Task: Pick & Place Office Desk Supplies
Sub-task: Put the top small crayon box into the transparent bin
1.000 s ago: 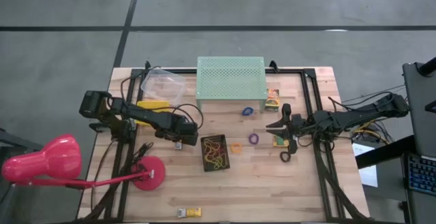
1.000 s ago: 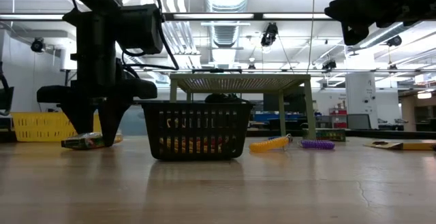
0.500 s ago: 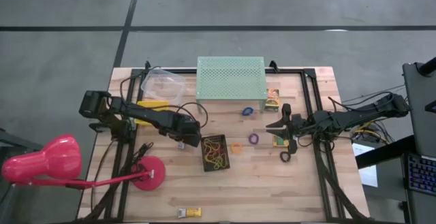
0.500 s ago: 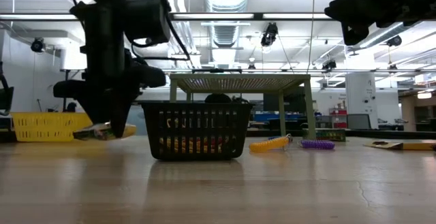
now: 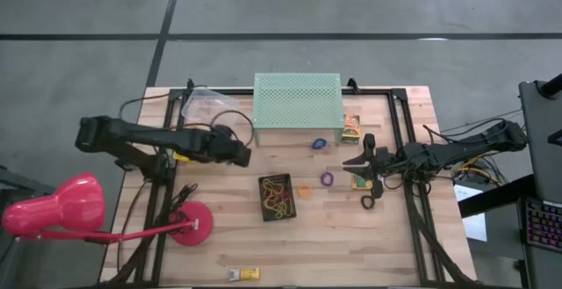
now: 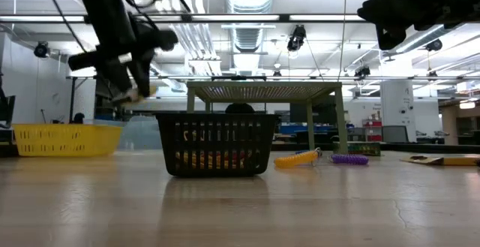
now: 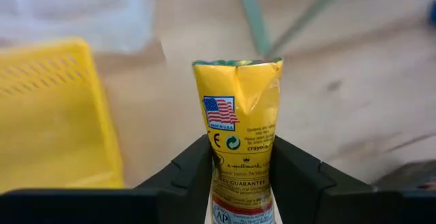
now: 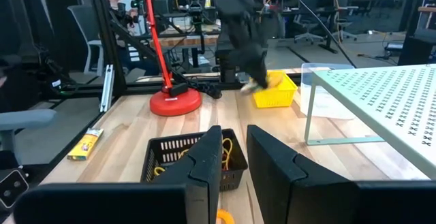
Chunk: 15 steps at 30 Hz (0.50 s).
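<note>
My left gripper point(image 5: 239, 155) hangs above the table's left half, shut on a little yellow printed box point(image 7: 238, 108), near the yellow basket point(image 7: 48, 115). The box also shows high up in the low view point(image 6: 141, 91). A black basket point(image 5: 277, 198) holding rubber bands stands on the table's middle. Blue point(image 5: 320, 143), purple point(image 5: 327, 178) and orange point(image 5: 305, 190) rings lie loose to its right. My right gripper point(image 8: 235, 173) waits level over the right half, its fingers a narrow gap apart with nothing between them. My left gripper pinches the box between its two fingers, on the two opposite sides of its printed lower part point(image 7: 242, 166). The box's crumpled end sticks out past the fingertips point(image 7: 201, 159). The fingers slant down from above. The box is lifted clear of the table and tilted.
A mint-green perforated stand point(image 5: 298, 103) stands at the far middle, with a clear container point(image 5: 209, 104) to its left. A pink lamp point(image 5: 53, 214) has its base point(image 5: 190, 225) at the near left. More small boxes lie at the near edge point(image 5: 244, 274) and beside the stand point(image 5: 352, 127).
My left gripper has lifted the yellow box off the table, beside the black basket. It has risen high and drawn back toward the table's far-left, tipping as it went. The box now hangs clear and tilted.
</note>
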Tool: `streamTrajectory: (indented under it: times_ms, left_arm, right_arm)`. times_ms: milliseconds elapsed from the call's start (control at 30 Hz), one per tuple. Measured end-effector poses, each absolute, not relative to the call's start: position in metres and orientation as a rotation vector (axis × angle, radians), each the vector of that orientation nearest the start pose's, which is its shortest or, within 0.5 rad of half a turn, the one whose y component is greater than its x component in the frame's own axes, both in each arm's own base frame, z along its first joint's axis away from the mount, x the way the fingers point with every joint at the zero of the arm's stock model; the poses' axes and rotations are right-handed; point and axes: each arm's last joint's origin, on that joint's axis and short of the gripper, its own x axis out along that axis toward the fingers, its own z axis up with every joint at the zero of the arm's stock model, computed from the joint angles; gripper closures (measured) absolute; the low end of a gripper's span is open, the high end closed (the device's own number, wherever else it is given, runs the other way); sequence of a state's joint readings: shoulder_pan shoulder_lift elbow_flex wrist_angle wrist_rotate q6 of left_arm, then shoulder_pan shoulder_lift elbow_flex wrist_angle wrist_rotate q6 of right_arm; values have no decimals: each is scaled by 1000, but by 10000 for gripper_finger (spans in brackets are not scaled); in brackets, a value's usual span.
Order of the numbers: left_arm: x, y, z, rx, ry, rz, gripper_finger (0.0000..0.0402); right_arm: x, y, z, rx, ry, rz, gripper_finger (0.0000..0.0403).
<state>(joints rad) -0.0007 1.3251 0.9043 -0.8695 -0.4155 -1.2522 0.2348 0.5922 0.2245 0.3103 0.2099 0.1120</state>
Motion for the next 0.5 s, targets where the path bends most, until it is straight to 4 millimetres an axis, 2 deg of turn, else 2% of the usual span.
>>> streamTrajectory:
  times_ms: [233, 367, 500]
  left_arm:
    - [205, 31, 256, -714, 654, 1120, 269]
    - [193, 55, 264, -697, 601, 1204, 268]
    - [184, 84, 264, -712, 588, 1312, 268]
  right_arm:
    - [144, 28, 212, 97, 65, 21, 335]
    - [144, 28, 213, 98, 65, 22, 335]
    - [144, 28, 212, 98, 65, 22, 335]
